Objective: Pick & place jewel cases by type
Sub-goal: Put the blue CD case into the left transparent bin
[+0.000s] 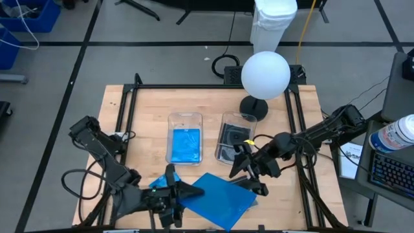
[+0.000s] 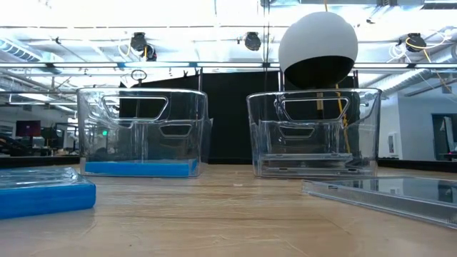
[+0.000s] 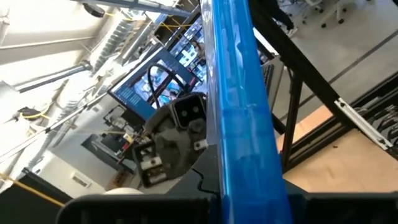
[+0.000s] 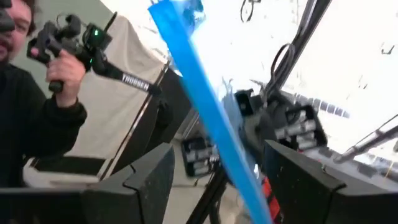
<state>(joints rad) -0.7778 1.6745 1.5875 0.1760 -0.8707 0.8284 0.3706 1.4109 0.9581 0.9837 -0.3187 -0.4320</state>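
A bright blue jewel case (image 1: 220,197) is lifted above the table's near edge. It shows edge-on in the left wrist view (image 3: 239,106) and in the right wrist view (image 4: 208,118). My left gripper (image 1: 176,194) is shut on its left side. My right gripper (image 1: 251,173) is open at the case's far right corner, one finger (image 4: 146,180) on each side of the edge, not touching. Another blue case (image 2: 39,193) and a clear case (image 2: 385,193) lie flat on the table. My left gripper pinches the blue jewel case between its two fingers at the left edge (image 3: 249,199), coming level from the table's left. The case is lifted clear and runs on away from the fingers toward the right arm, tilted.
Two clear bins stand mid-table: the left bin (image 1: 185,123) holds a blue case, the right bin (image 1: 236,123) holds dark cases. A white globe lamp (image 1: 265,74) stands behind the right bin. A person holding a controller (image 4: 62,43) shows beyond the table.
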